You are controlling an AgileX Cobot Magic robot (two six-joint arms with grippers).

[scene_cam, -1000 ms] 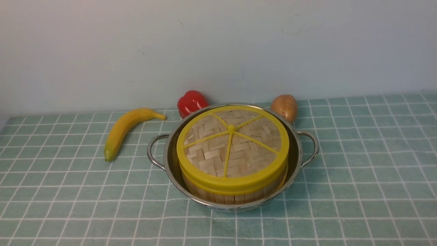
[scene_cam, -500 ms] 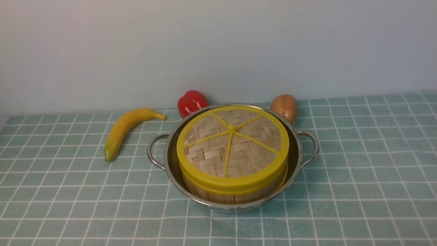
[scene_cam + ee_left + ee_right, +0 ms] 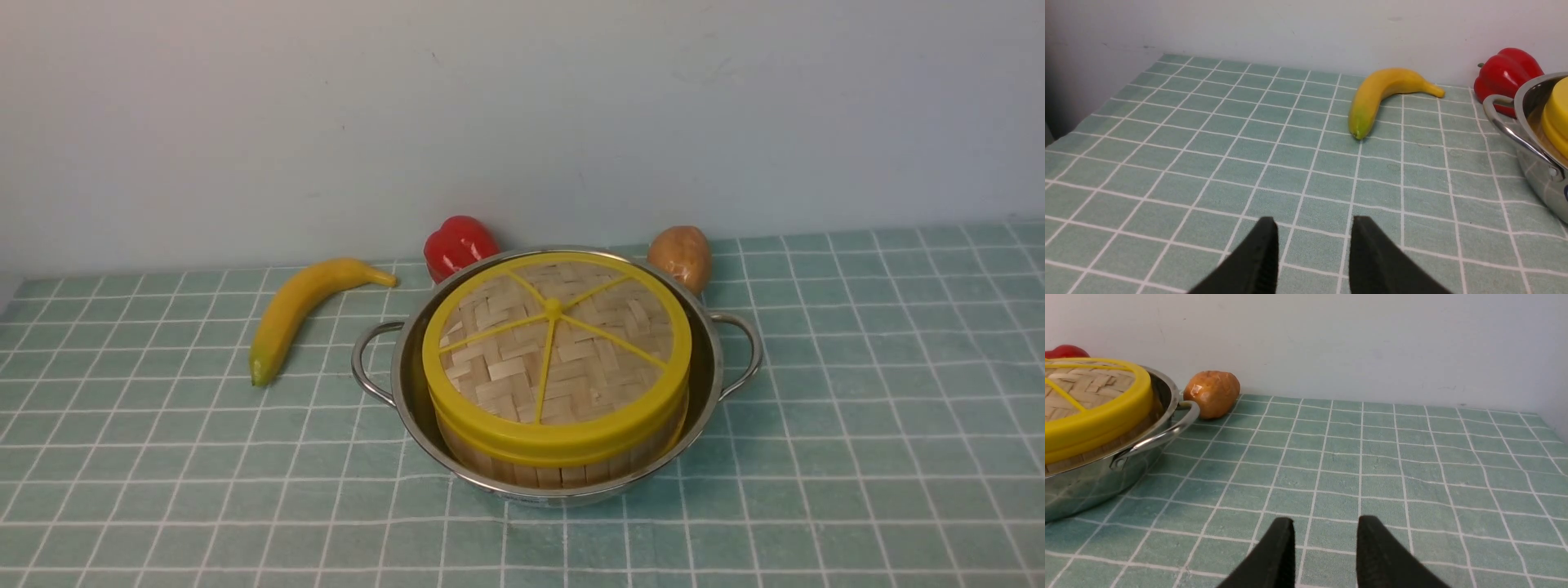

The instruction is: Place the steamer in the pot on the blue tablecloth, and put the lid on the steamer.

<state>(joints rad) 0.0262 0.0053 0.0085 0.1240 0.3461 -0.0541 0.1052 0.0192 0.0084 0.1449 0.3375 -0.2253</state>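
Woven bamboo lid (image 3: 555, 343) is sitting on pale bamboo steamer (image 3: 563, 465) inside shiny steel pot (image 3: 702, 343) on teal checked tablecloth (image 3: 857, 425); task is looking complete; my left end effector (image 3: 1312, 245) and right end effector (image 3: 1325, 543) are hanging parted, empty

Woven yellow-rimmed lid (image 3: 556, 359) sits flat on bamboo steamer (image 3: 563, 467), w/ steamer inside shiny 2-handled pot (image 3: 704, 371), mid blue tablecloth (image 3: 857, 408)

On the blue tablecloth (image 3: 857, 425) stands the pot (image 3: 704, 384), the steamer (image 3: 563, 469) inside it and the lid (image 3: 557, 359) seated on top — knob at centre. A banana (image 3: 298, 310) lies to its left; a red bell pepper (image 3: 459, 245) and a potato (image 3: 680, 255) sit just behind — near the wall.
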